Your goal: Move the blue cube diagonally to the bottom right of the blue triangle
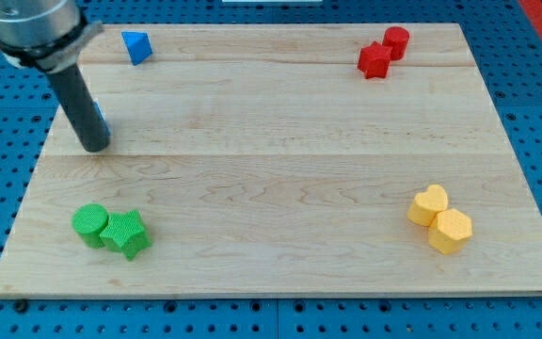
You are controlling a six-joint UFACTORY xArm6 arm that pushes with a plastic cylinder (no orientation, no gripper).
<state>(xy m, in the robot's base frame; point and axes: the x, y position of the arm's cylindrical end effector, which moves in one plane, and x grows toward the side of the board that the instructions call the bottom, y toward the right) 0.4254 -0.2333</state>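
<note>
The blue triangle (136, 46) sits near the board's top left. The blue cube (101, 119) is almost wholly hidden behind my dark rod; only a thin blue sliver shows at the rod's right side, below and left of the triangle. My tip (95, 146) rests on the board at the view's left, touching or right next to the cube's near-left side.
A red star (374, 60) and a red cylinder (397, 41) sit at the top right. A yellow heart (429, 204) and a yellow hexagon (451, 231) sit at the bottom right. A green cylinder (89, 224) and a green star (126, 234) sit at the bottom left.
</note>
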